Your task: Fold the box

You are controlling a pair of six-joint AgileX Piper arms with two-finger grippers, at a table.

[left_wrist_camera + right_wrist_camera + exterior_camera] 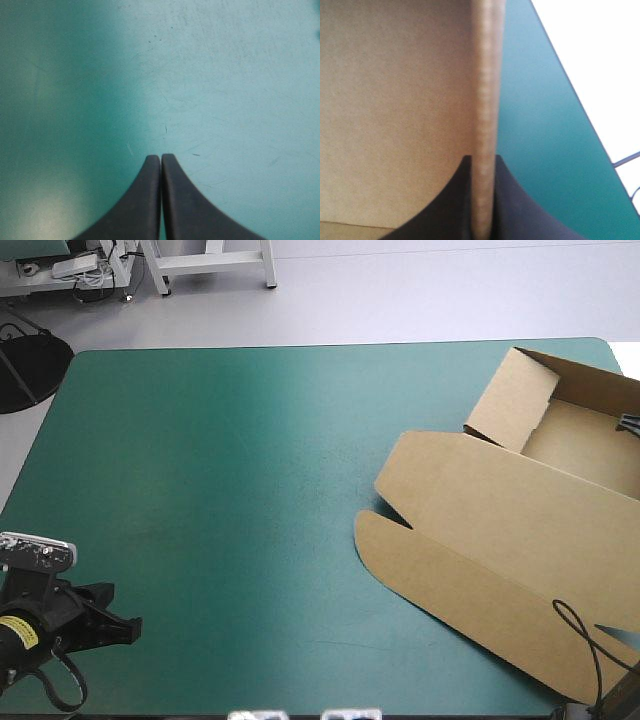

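Observation:
The brown box (500,530) lies at the table's right side, its long lid flap with rounded ends flat toward the middle. At its far right end the walls (512,398) stand raised around a tray. My right gripper (483,160) is shut on the thin top edge of one upright wall (485,75), one black finger on each face; the high view shows only a black tip of it (630,424) at the tray. My left gripper (130,630) hangs shut well above the near left corner, its fingers (160,156) meeting over bare cover, far from the box.
The teal-green cover (250,460) spans the stretch between my left gripper and the box. In the right wrist view the table's right edge (570,85) runs close beside the held wall, with pale floor beyond it.

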